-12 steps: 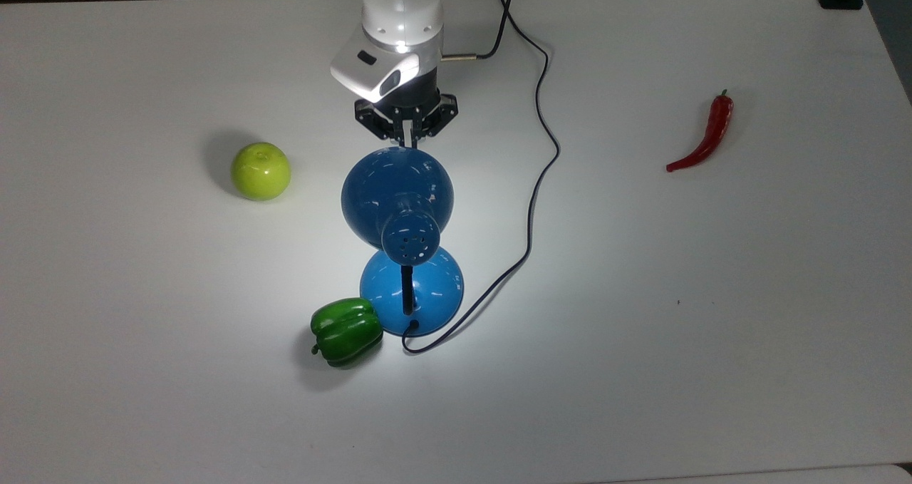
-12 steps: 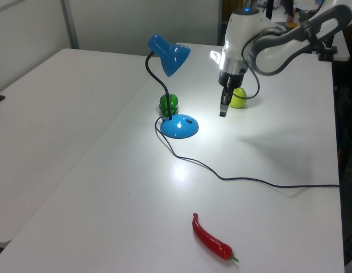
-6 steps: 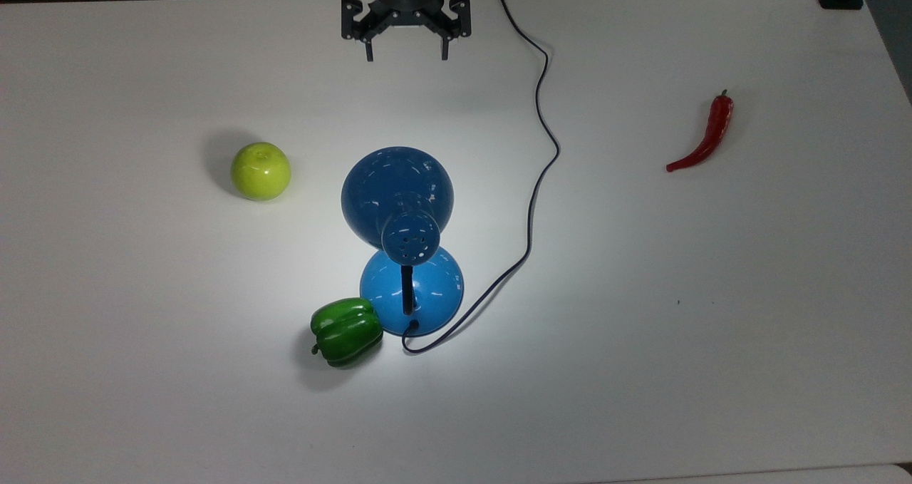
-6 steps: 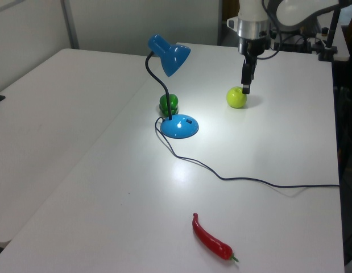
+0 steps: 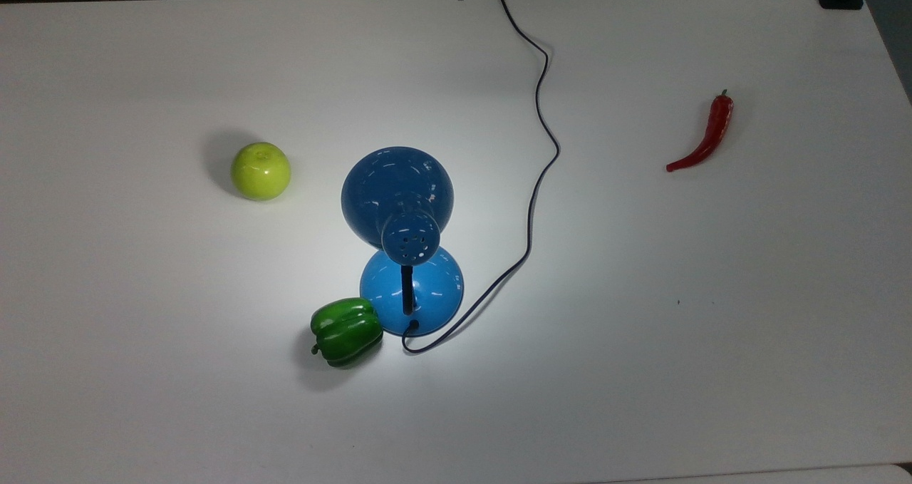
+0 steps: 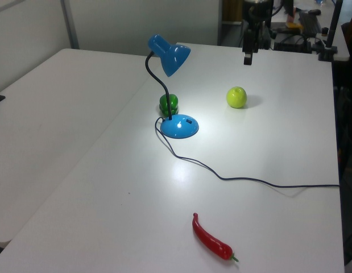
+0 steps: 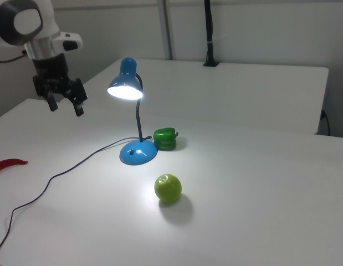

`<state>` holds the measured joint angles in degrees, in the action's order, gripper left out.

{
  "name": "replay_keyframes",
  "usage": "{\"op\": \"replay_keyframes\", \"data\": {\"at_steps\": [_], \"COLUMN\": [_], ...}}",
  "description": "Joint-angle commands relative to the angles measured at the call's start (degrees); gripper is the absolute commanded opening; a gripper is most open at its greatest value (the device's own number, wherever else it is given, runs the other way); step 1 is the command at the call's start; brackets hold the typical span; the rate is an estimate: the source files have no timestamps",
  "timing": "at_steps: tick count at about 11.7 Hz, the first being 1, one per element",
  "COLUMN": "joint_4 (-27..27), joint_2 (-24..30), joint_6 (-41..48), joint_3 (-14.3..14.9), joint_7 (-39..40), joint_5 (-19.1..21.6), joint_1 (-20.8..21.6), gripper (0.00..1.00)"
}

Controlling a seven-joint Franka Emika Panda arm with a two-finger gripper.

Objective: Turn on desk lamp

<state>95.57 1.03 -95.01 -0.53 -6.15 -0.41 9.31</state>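
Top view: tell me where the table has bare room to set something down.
Free: the broad stretch between the cord and the red chili, and the table along the top view's bottom edge. Crowded: the middle, where the green pepper touches the desk lamp, green apple nearby.

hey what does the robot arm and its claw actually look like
In the right view, the glossy white rounded arm has a grey disc-shaped joint cover and a white boxy block at the wrist. Below sits a black collar and the black claw: an angular, skeletal frame ending in two slim black fingers. No markings are legible.

White arm [image 7: 32, 27], grey joint, black jaws.
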Motion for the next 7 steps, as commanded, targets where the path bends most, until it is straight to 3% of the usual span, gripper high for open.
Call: {"op": "replay_keyframes", "data": {"at_steps": [1, 4, 7], "joint_4": [-3.81, -3.64, -3.28], "joint_2": [-0.5, -0.85, -0.68], "joint_6": [1.42, -0.51, -1.67], "joint_3": [1.32, 3.16, 3.52], "joint_7": [0.6, 10.86, 11.25], "joint_5": [2.33, 2.51, 3.04], "joint_1": [-0.26, 0.1, 0.36], "gripper": [1.0, 1.0, 1.0]}}
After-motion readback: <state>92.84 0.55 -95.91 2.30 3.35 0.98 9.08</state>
